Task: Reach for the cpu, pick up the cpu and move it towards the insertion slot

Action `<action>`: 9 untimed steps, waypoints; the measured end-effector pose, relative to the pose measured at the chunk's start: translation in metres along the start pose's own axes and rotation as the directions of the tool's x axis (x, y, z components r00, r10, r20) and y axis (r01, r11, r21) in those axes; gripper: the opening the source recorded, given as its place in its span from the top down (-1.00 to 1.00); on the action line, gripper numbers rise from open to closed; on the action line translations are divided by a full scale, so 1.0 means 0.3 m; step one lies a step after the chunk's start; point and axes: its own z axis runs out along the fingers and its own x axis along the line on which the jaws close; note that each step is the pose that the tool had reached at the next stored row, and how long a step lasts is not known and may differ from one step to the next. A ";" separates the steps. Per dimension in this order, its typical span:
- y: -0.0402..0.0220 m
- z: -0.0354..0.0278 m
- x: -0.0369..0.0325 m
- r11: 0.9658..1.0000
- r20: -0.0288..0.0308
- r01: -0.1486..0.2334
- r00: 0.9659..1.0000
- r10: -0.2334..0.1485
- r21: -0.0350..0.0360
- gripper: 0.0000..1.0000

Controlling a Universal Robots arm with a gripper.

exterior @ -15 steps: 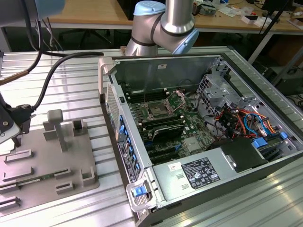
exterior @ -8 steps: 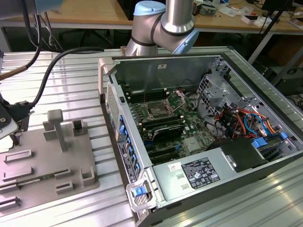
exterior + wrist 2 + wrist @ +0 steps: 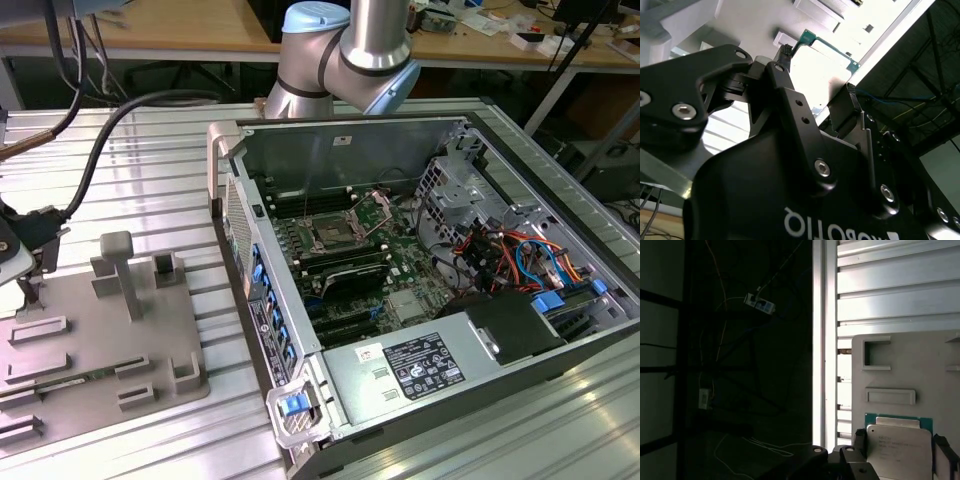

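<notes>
The cpu (image 3: pixel 897 452), a whitish-silver square with a thin green rim, sits between my gripper's (image 3: pixel 900 444) two black fingers (image 3: pixel 859 440), which press on its opposite edges. Under it is the grey fixture plate (image 3: pixel 900 370); the chip is lifted off it. The second wrist view shows the cpu (image 3: pixel 822 80) bright in my gripper (image 3: pixel 816 75). In the exterior view my gripper (image 3: pixel 28 262) hangs low over the plate's (image 3: pixel 100 370) far corner at the exterior view's left. The insertion slot (image 3: pixel 328 236) lies inside the open computer case.
The case's upright side wall (image 3: pixel 240 230) stands between the plate and the motherboard. A tall grey post (image 3: pixel 120 270) and low blocks rise from the plate. A black cable (image 3: pixel 100 150) arcs over the ribbed metal table. Drive cages and coloured wires (image 3: pixel 500 250) fill the case's other end.
</notes>
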 end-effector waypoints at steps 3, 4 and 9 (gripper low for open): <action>0.000 -0.003 0.000 1.000 0.000 0.000 1.000 0.000 0.000 -0.09; 0.000 -0.006 0.000 1.000 0.000 0.000 1.000 0.000 0.000 -0.09; 0.000 -0.011 0.000 1.000 0.000 0.000 1.000 0.000 0.000 -0.09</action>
